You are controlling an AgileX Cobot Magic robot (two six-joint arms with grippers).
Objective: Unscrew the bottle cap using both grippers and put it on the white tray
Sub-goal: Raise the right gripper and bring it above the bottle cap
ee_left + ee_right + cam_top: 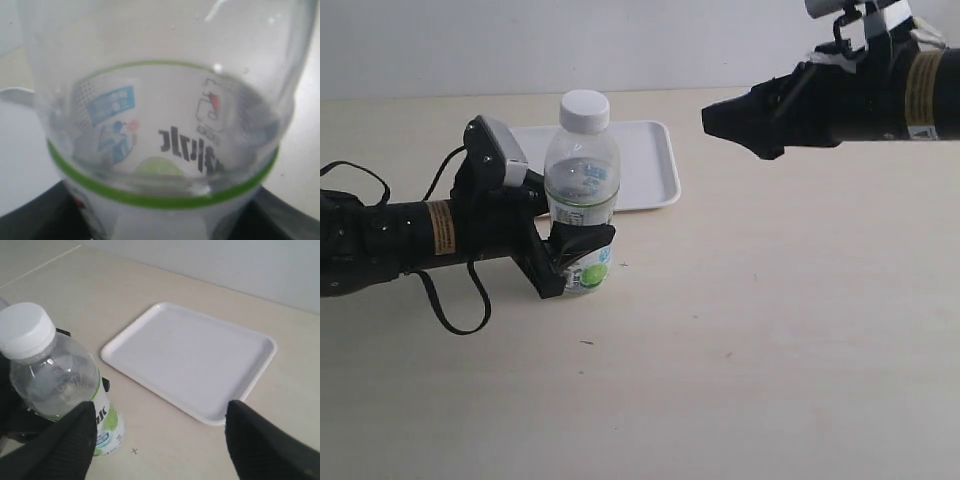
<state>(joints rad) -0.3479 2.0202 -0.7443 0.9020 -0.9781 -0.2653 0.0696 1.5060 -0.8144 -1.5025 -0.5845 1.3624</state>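
"Exterior view first: where does the bottle [582, 190] stand?"

"Upright on the table [770, 330], its cap [584, 110] on and seemingly screwed down. The white tray [655, 165] lies flat just behind the bottle, bare. The right wrist view shows a narrow strip of table between the two."

"And the grippers?"

"The left gripper [570, 262] is clamped on the bottle low down, across the label. The left wrist view is filled by the bottle, with black fingers at both lower corners. The right gripper [735, 128] hangs off to the bottle's right, well apart from it and at about cap height. Its fingers [265, 440] are spread with nothing between them."

"So what worries you?"

"The hold sits far below the cap. Once the right gripper twists up there, I'd expect the bottle to lean or turn inside the left jaws instead of the thread giving. The thin clear wall might also buckle under a harder squeeze."

"Anything on the approach?"

"If the right gripper comes in off-centre, one finger could strike the bottle's shoulder and knock it askew. The cap is small too, so a shallow pinch could let it drop beside the bottle, short of the tray."
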